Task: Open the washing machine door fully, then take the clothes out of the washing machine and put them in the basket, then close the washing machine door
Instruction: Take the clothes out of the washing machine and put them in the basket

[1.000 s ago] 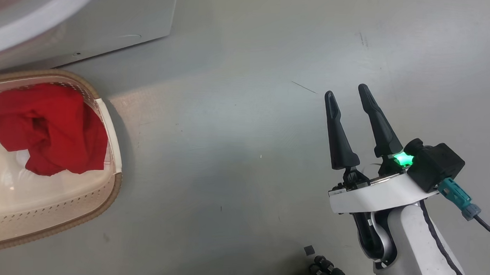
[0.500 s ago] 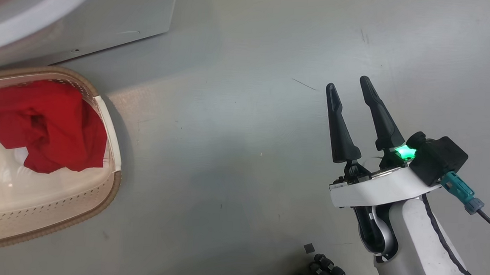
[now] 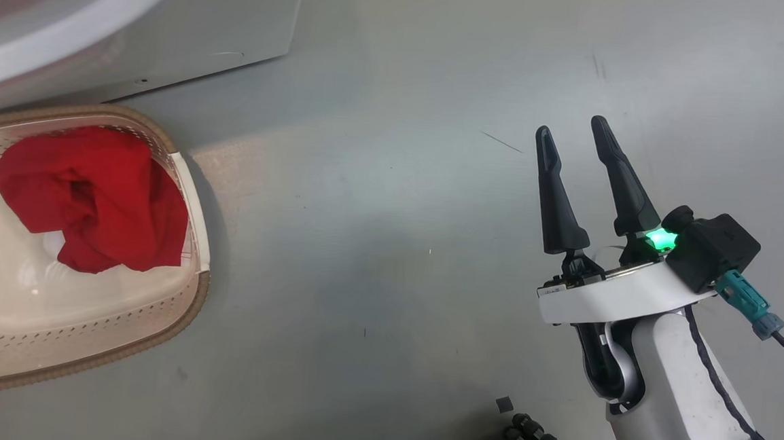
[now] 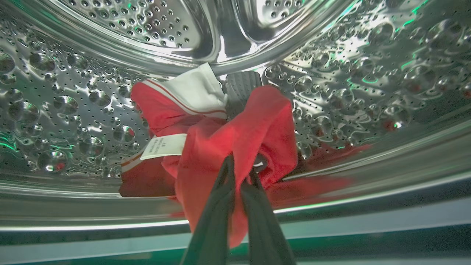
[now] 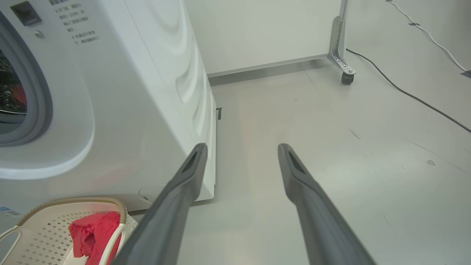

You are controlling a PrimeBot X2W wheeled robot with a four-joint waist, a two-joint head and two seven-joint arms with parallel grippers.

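Head view: the right gripper (image 3: 570, 125) hangs over bare floor (image 3: 381, 178) with its two fingers spread and nothing between them. Way off to its left is the basket (image 3: 186, 309), with a bunched-up red piece of the clothes (image 3: 94, 195) lying in the end nearest the washer (image 3: 173, 16). The washer's white front is up past the basket, also well left of the gripper.

Left wrist view: the left gripper (image 4: 241, 167) is inside the drum (image 4: 73, 110), and its fingers are pinched together on a fold of red clothes (image 4: 235, 136). The fabric bunches up right around the tips and spreads out to the left of them, where there's some white trim and a white tag (image 4: 163, 146). The bundle lies on the drum wall.

Right wrist view: the right gripper (image 5: 241, 147) has its fingers wide apart and is holding nothing. The washer (image 5: 128, 92) stands to its left, its corner just behind the left fingertip. The basket (image 5: 73, 200) is low and left of that finger, with red clothes (image 5: 94, 230) in it. A cable (image 5: 404, 94) runs across the floor far off to the right.
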